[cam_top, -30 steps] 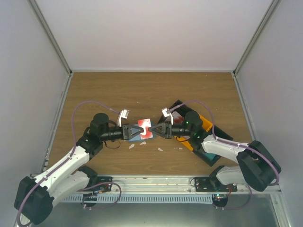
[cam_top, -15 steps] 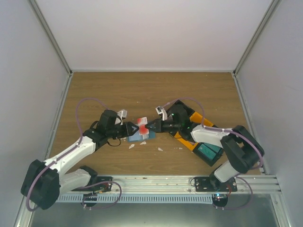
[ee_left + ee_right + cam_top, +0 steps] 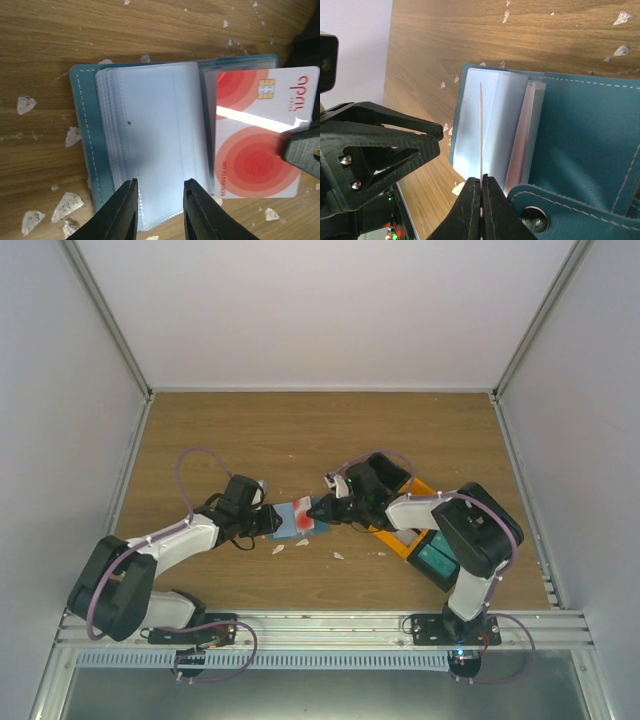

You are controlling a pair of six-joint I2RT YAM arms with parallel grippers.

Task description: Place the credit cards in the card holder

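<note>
Item: credit card (image 3: 260,135), white with red circles, above the right side of the open card holder (image 3: 82,125). Its long axis lies parallel to the holder's fold, free edge toward the clear sleeves (image 3: 150,125). The right claw (image 3: 481,187) is clenched on its far edge. The left claw (image 3: 159,210) is released, over the sleeves. Wooden table (image 3: 50,30).

Bright, even light — a white glare streak crosses the credit card (image 3: 260,135)

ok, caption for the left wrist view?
Red-and-white credit card at the clear sleeves of the open teal card holder; left end effector open.
</note>
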